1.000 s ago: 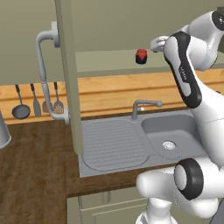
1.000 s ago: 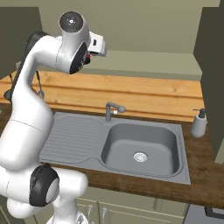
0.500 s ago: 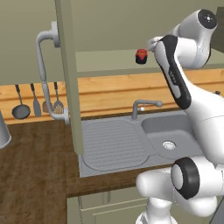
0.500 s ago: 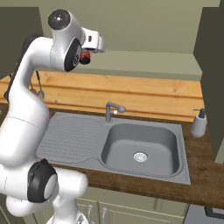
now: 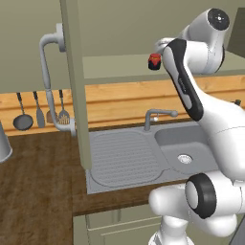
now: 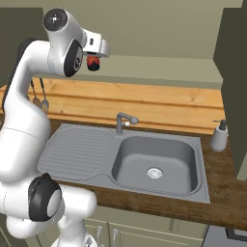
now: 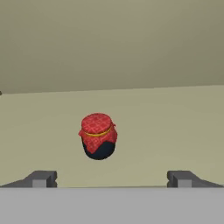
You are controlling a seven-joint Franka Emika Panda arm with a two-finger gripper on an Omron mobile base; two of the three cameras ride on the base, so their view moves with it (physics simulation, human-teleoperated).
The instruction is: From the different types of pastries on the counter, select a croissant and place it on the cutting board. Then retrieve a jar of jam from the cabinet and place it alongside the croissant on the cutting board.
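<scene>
Gripper (image 7: 112,178): two dark fingertips (image 7: 41,178) spread wide apart, nothing between them, raised to the level of the cabinet shelf (image 7: 166,131). Jam jar (image 7: 98,136): dark glass body, red checked cloth cap tied with a yellow band, upright on the pale shelf, beyond the tips and well clear of them, slightly left of the midline between them; in the left base view the jar (image 5: 154,61) stands at the shelf's front edge just left of the white hand, and in the right base view it (image 6: 92,62) sits just below and behind the hand. Open cabinet door (image 5: 76,91): edge-on, left of the jar. Below the shelf: wooden backsplash (image 6: 159,103); grey faucet (image 6: 123,120); grey sink (image 6: 155,161) with ribbed drainboard (image 6: 77,152) to its left; dark wooden counter (image 5: 38,177). Soap dispenser (image 6: 219,136): upright at the sink's far right corner. Hanging utensils (image 5: 40,112): on the wall, far left.
</scene>
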